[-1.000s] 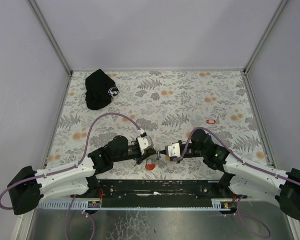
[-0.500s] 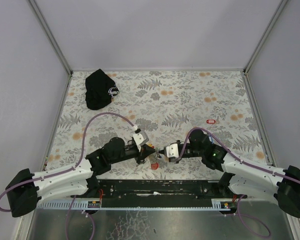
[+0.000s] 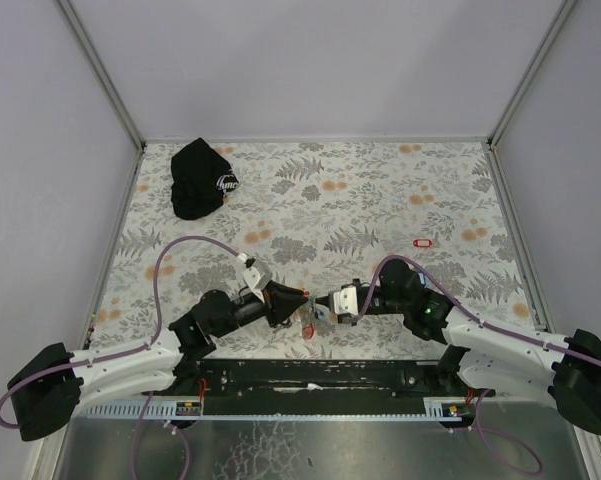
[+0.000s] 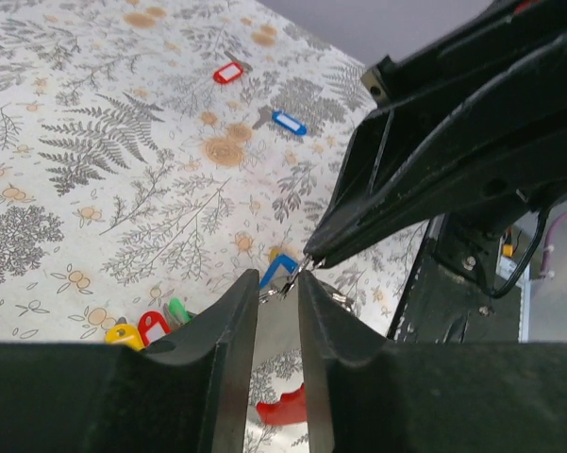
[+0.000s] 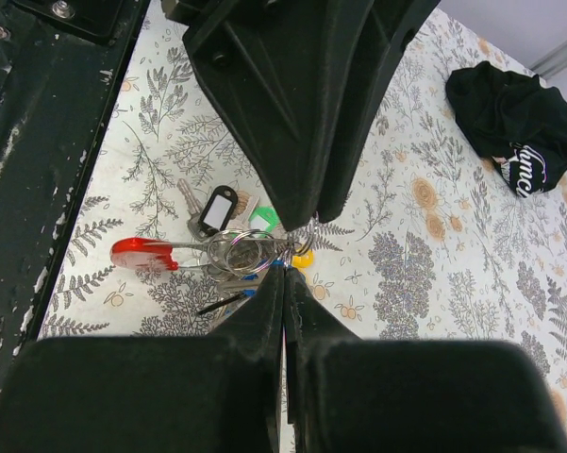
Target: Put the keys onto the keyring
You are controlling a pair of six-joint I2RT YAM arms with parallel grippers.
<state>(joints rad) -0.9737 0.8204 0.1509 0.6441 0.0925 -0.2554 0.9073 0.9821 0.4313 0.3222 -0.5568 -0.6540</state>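
The keyring (image 5: pixel 241 250), thin metal loops joined to a red rounded piece (image 5: pixel 143 253), hangs low over the near table edge. My right gripper (image 5: pixel 284 272) is shut on the ring's wire. Keys crowd the ring: black tag (image 5: pixel 215 208), green tag (image 5: pixel 264 220), yellow tag (image 5: pixel 304 257). The left wrist view shows a blue tag (image 4: pixel 281 267) at my left gripper (image 4: pixel 276 281), whose jaws stand a narrow gap apart around the ring's wire without gripping it. From above, the left gripper (image 3: pixel 300 299) and right gripper (image 3: pixel 318 305) meet tip to tip over the red piece (image 3: pixel 308 328).
A lone red tag (image 3: pixel 423 242) lies to the right on the floral cloth, and a blue-tagged key (image 4: pixel 288 123) lies beyond the grippers. A black cap with a white logo (image 3: pixel 200 178) sits at the far left. The black base rail (image 3: pixel 310 375) runs just below the grippers.
My left gripper's jaws have parted slightly and its wrist has turned. The right gripper stays shut on the ring, in the same place.
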